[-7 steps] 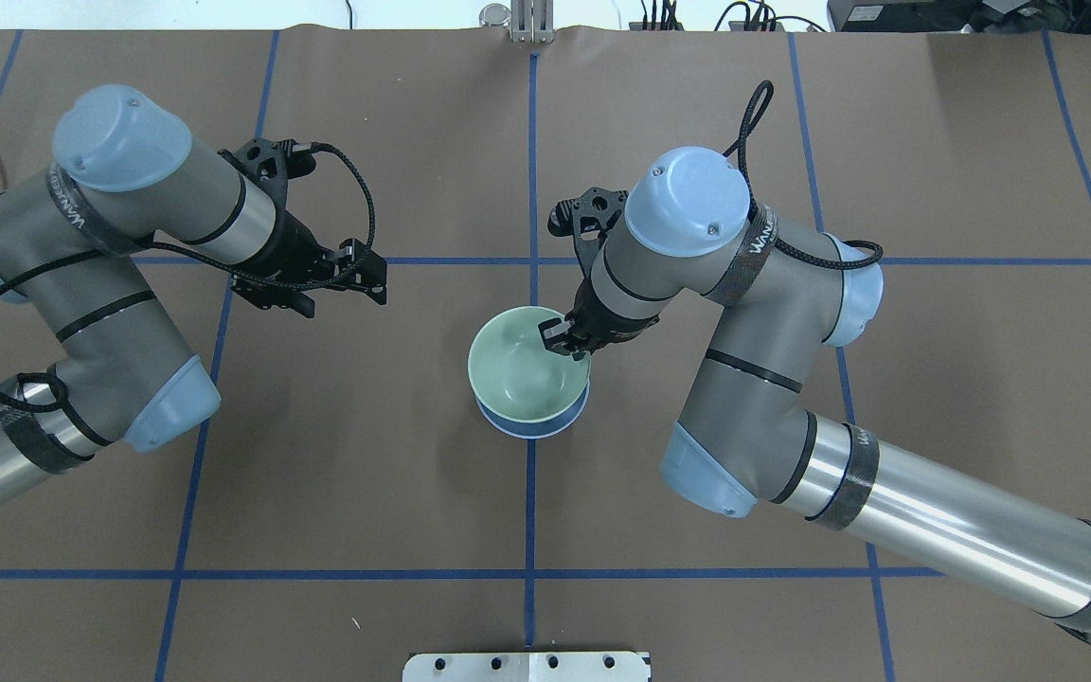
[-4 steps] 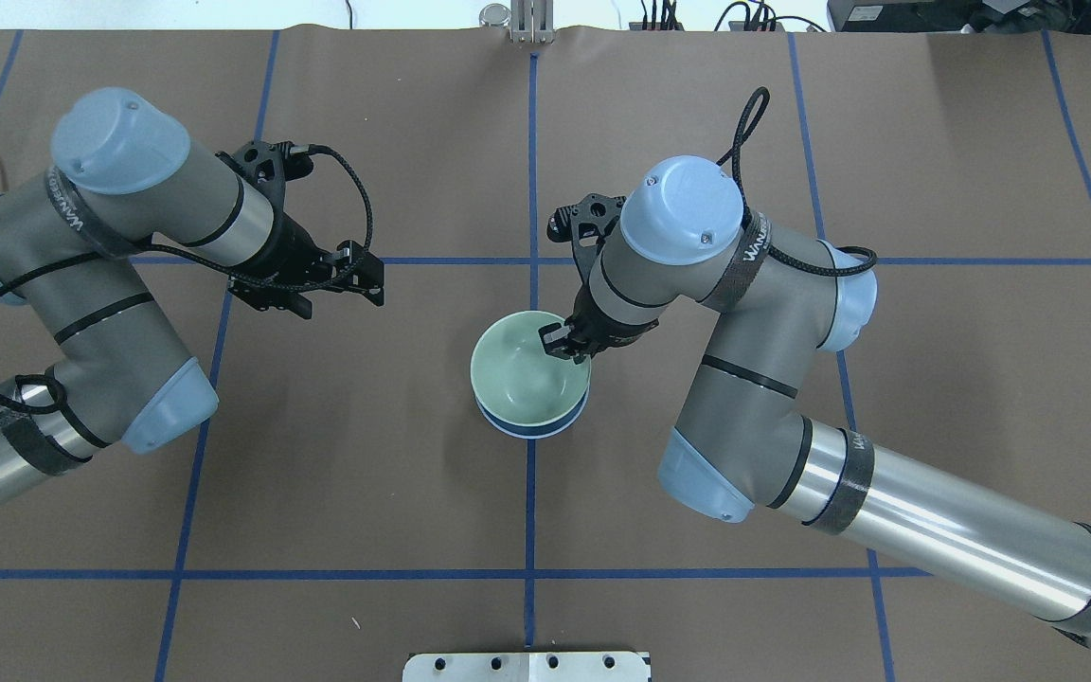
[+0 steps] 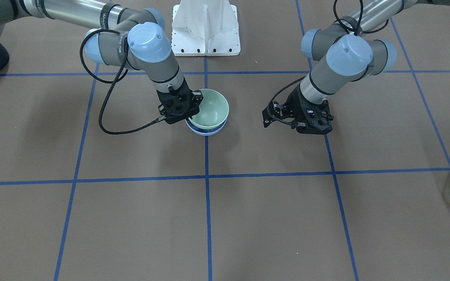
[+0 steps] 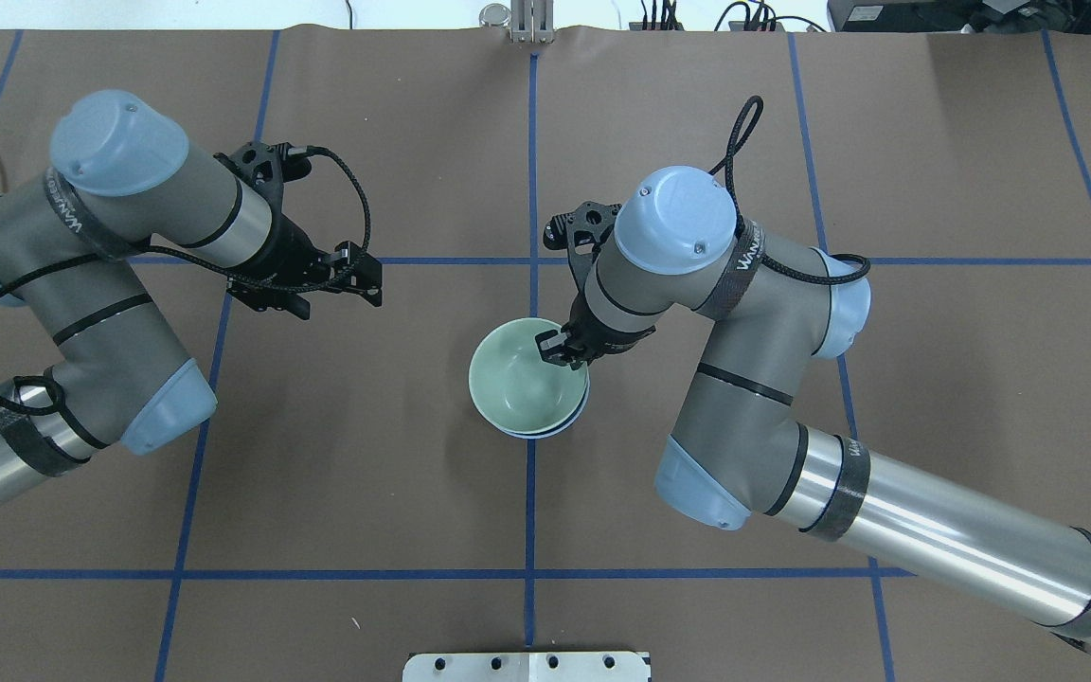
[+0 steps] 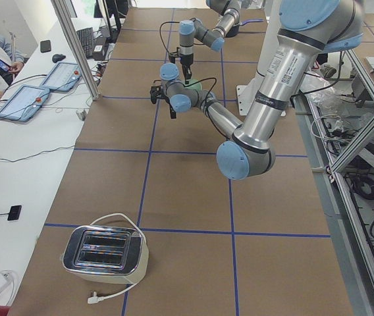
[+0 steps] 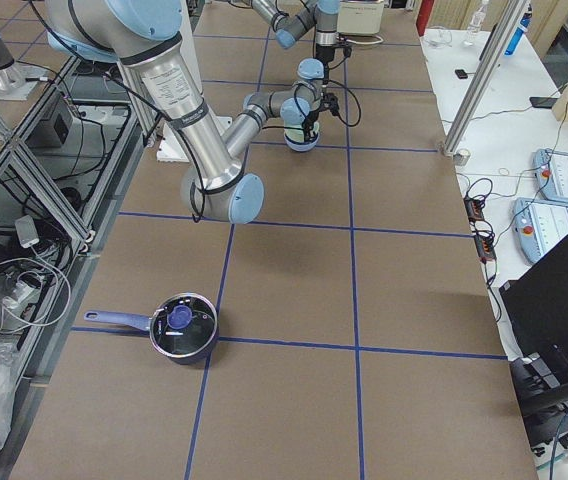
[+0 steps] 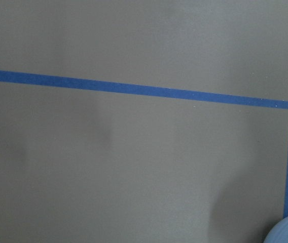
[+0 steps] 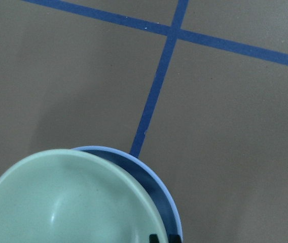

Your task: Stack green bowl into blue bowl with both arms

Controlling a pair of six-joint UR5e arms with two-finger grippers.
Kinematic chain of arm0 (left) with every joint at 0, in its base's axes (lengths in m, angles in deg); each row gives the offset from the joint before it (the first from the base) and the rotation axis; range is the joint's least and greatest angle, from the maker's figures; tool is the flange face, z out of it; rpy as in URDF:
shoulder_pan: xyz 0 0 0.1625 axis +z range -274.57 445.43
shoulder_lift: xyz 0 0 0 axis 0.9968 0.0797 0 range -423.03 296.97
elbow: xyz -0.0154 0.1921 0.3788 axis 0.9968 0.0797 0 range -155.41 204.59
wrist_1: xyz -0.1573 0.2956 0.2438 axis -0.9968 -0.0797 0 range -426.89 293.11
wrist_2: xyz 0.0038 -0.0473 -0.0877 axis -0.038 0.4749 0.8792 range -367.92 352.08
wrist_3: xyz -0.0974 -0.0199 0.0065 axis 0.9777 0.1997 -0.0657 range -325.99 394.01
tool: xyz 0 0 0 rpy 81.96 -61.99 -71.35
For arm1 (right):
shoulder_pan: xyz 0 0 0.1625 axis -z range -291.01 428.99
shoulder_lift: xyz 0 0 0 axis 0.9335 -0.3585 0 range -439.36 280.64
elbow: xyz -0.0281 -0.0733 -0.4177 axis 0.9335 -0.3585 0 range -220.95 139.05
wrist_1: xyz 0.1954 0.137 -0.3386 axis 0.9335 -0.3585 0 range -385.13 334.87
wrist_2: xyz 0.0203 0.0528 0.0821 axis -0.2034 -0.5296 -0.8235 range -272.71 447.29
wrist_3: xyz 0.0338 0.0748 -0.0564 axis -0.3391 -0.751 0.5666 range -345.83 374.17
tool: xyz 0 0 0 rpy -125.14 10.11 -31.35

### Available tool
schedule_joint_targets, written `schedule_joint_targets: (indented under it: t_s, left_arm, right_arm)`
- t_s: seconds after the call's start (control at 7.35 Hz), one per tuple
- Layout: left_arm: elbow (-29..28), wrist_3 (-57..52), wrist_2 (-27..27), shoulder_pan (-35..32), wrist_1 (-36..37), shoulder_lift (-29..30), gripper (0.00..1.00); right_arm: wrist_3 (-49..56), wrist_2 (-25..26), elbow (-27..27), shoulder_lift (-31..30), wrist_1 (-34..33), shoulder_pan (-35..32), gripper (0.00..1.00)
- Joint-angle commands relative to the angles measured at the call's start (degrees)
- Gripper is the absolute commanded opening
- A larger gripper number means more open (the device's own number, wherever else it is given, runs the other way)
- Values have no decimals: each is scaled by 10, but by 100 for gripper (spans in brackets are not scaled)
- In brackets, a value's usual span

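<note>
Middle of the counter (image 4: 366, 474), on a blue tape line (image 4: 530, 511): green bowl (image 4: 512, 379) nested in blue bowl (image 3: 205, 132), blue edge peeking out beneath. Just beyond, right pincer (image 4: 560, 349) clamped on the green bowl's rim. Farther back and well apart, left pincer (image 4: 373, 281) spread wide, holding nothing, above bare counter.

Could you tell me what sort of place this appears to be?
Probably a robotics lab: a left arm and right arm at a table gridded in blue tape, a bench with control tablets, and a toaster prop.
</note>
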Motion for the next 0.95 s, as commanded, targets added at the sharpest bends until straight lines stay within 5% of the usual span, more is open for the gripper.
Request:
schedule_joint_targets:
  t_s: [0.0,0.27,0.68,0.82]
  left_arm:
    - [0,0,0,0,0,0,96]
    - [0,0,0,0,0,0,96]
    - [1,0,3,-2,1,2,96]
    - [3,-1,7,-12,3,2,96]
  right_arm:
    - [2,0,0,-1,1,0,58]
    - [2,1,0,-1,2,0,99]
    - [2,0,15,-3,25,-31,100]
    - [1,1,18,-21,94,-52,100]
